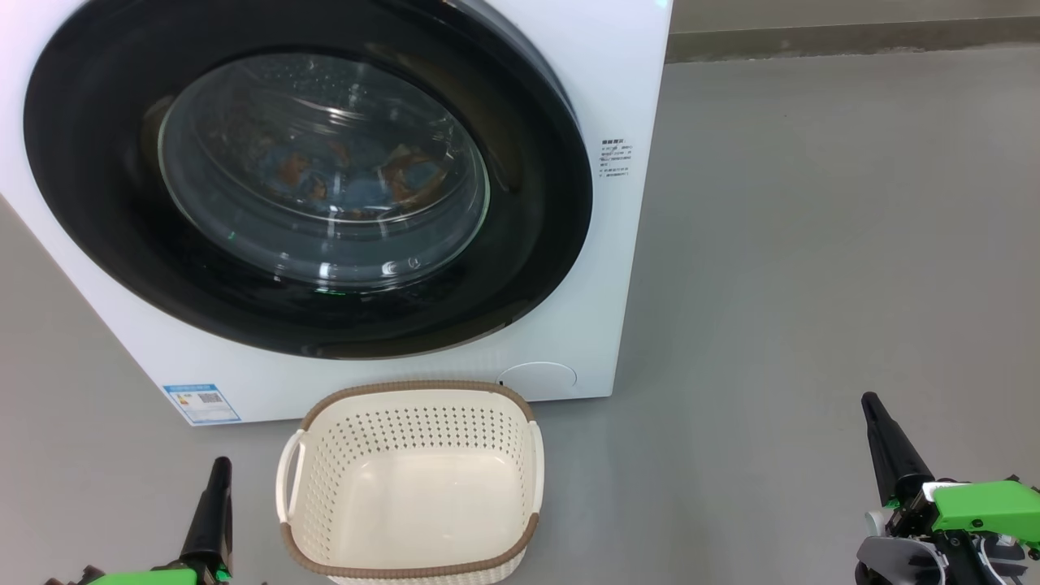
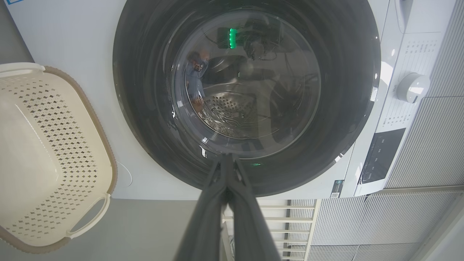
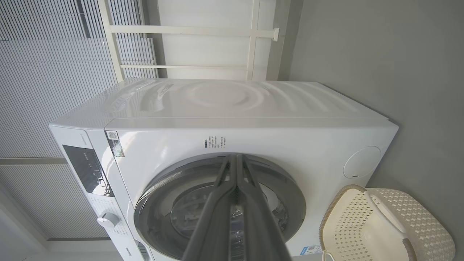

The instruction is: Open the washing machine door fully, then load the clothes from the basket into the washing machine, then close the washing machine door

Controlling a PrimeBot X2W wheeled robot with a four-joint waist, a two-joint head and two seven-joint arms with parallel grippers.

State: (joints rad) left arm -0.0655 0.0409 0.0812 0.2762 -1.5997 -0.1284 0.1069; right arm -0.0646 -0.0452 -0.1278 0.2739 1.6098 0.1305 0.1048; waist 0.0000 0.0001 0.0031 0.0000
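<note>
My left gripper [image 1: 219,465] sits low at the left above the smooth grey floor [image 1: 89,487], its two dark fingers pressed tip to tip with nothing between them. Just beyond it, a small blue label [image 1: 201,403] marks the bottom corner of the washing machine [image 1: 626,97], a big white box standing on that floor. The washing machine door [image 1: 97,203] lies shut against its front, with a wide black rim around bulging glass. Through the glare I make out what seem to be the clothes [image 1: 349,175], bluish with orange-brown patches, inside the drum. The basket [image 1: 414,385] stands on the floor just before the machine, its cream bottom showing. To the right the floor runs bare to a darker strip [image 1: 853,32] at the wall's foot. My right gripper [image 1: 871,400] sits low at the right, fingers closed together, holding nothing.
</note>
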